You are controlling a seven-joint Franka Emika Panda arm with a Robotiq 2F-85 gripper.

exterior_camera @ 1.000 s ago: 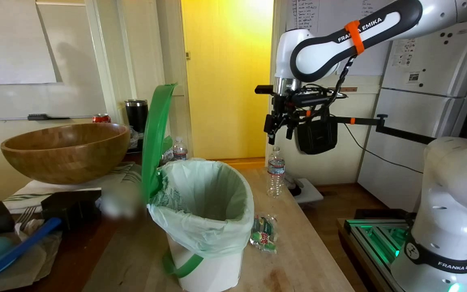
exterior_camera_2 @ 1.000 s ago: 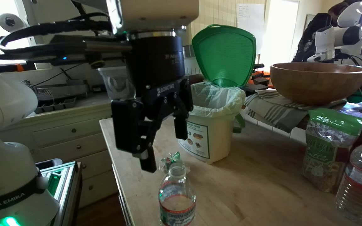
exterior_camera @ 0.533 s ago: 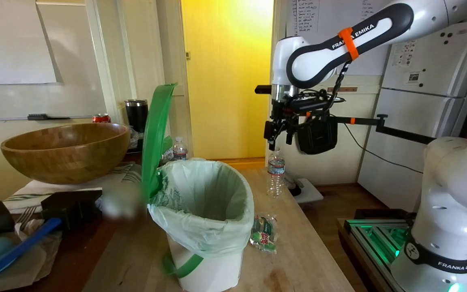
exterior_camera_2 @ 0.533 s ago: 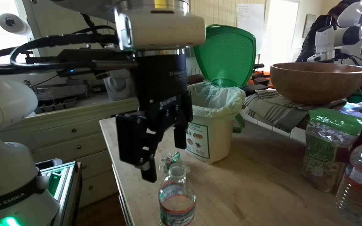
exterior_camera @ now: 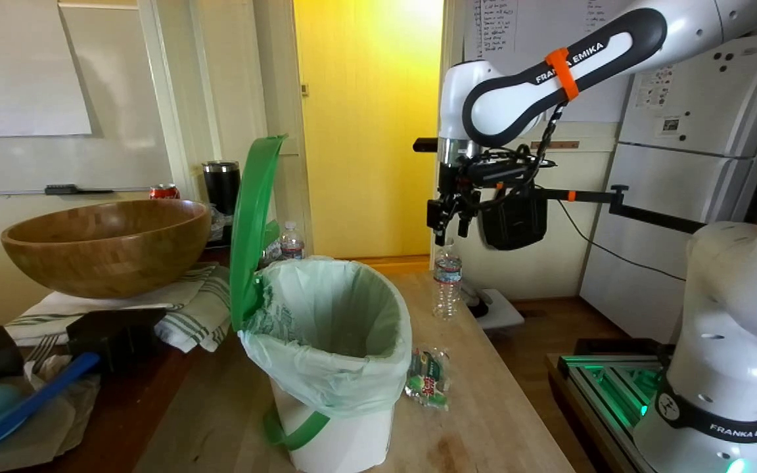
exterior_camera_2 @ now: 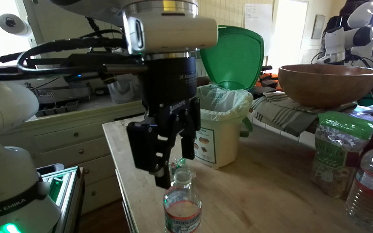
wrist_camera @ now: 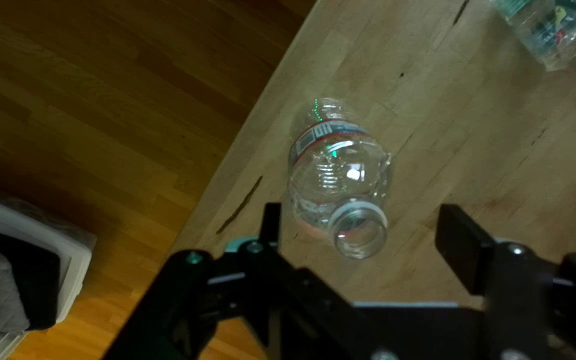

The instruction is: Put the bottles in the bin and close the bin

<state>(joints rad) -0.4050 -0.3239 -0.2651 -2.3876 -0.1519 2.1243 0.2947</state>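
A clear ribbed bottle (exterior_camera: 447,282) stands upright near the table edge, with an uncapped neck in the wrist view (wrist_camera: 338,165). It also shows in an exterior view (exterior_camera_2: 182,207). A second bottle (exterior_camera_2: 372,187) with a white cap stands beside a green bag; it is partly hidden behind the bin in an exterior view (exterior_camera: 292,243). The white bin (exterior_camera: 345,433) has a pale liner, and its green lid (exterior_camera_2: 233,58) stands raised. My gripper (exterior_camera: 452,238) is open and empty just above the uncapped bottle. In the wrist view (wrist_camera: 360,215) the neck shows between its fingers, apart from both.
A crumpled clear wrapper (exterior_camera: 427,378) lies by the bin. A wooden bowl (exterior_camera_2: 329,85) stands on a striped towel (exterior_camera_2: 283,113). The green bag (exterior_camera_2: 340,155) is beside the capped bottle. The table drops off to the floor (wrist_camera: 118,125) close to the uncapped bottle.
My gripper has come down toward the uncapped bottle and shifted slightly over it, staying open. The bottles and the bin have not moved.
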